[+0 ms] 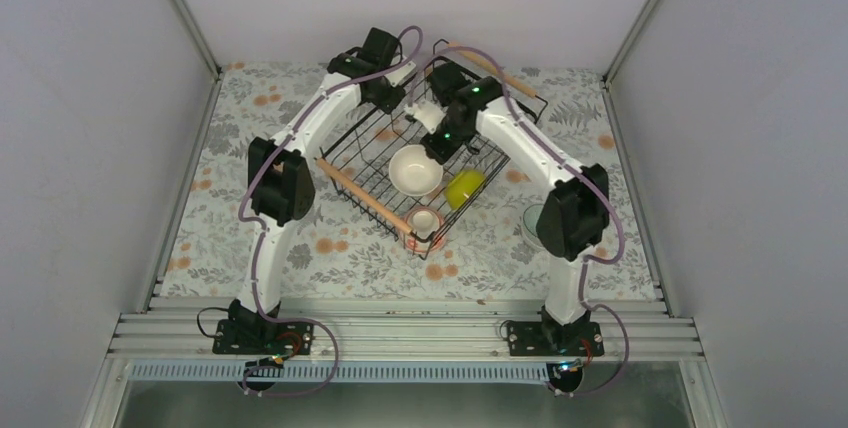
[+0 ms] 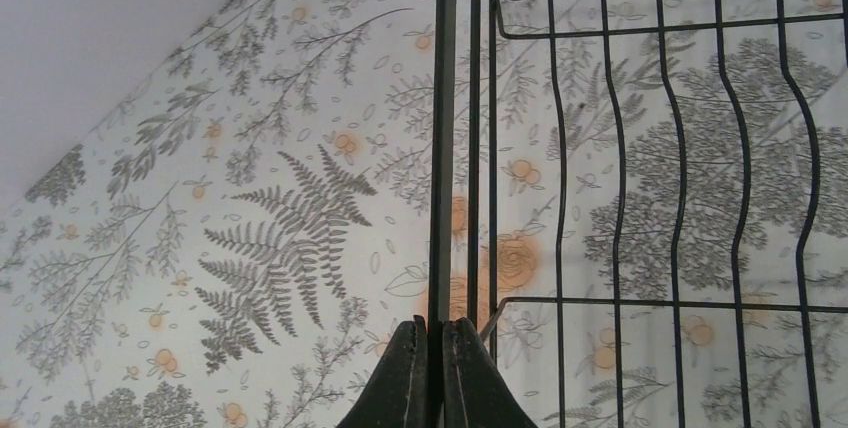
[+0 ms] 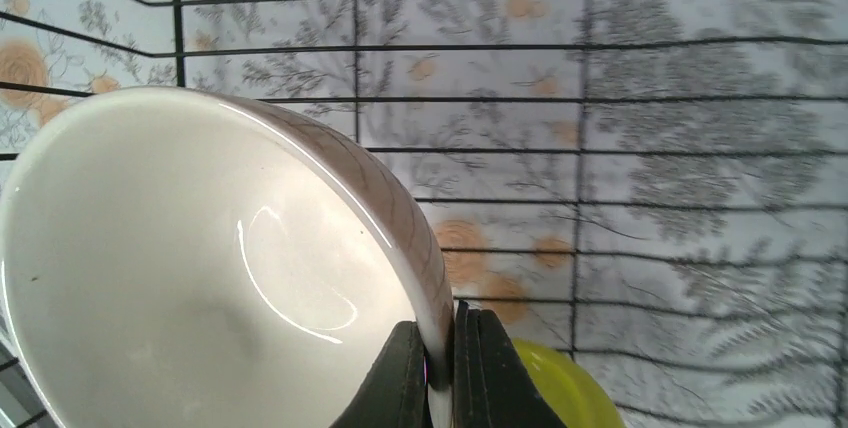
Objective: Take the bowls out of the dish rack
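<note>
Right wrist view: pinched tight in the right claw [image 3: 438, 373], the rim of a round bowl [image 3: 180, 278], white inside, within the black wire dish rack [image 1: 366, 196]. Just beside that claw, a yellow-green bowl [image 3: 565, 393]. In the left claw [image 2: 433, 368], squeezed narrow, one rack wire above the flowery surface [image 2: 250, 248].

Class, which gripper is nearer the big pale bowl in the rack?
Right. The right gripper pinches the rim of the pale bowl; the left gripper is apart from it, clamped on the edge wire of the dish rack.
</note>
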Controlling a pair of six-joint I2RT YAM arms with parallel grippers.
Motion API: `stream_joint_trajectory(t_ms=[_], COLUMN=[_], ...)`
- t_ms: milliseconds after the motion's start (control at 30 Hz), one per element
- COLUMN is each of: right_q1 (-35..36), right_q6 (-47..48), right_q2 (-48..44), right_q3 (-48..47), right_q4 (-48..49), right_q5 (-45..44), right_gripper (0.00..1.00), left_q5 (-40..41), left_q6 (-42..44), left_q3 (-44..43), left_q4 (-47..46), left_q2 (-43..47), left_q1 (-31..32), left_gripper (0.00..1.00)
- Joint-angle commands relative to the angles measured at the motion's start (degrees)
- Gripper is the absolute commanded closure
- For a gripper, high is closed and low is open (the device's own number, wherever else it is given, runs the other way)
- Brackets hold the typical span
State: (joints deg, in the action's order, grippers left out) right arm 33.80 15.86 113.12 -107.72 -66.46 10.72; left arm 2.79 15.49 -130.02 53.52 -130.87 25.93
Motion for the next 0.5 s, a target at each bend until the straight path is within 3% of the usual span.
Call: stream_joint_trajectory(t_ms=[0,467], right_q1=[-3.41,-24.28], right_q6=[0.95,0.65], right_q2=[-4.19,-13.14], right_q3=[0.51,-8.25], right_q4=[0.39,1.03], right_q5=[-0.45,-1.97], right_gripper=[0.97,0.96], left_q5=[7.15,8.92], left_q6=[1.02,2.35], left_q3=[1.28,8.28], left_q4=[-3.66,-7.13], left_q2=[0.45,3.18], left_q1=[-1.94,-4.62], left_gripper=[0.98,0.98])
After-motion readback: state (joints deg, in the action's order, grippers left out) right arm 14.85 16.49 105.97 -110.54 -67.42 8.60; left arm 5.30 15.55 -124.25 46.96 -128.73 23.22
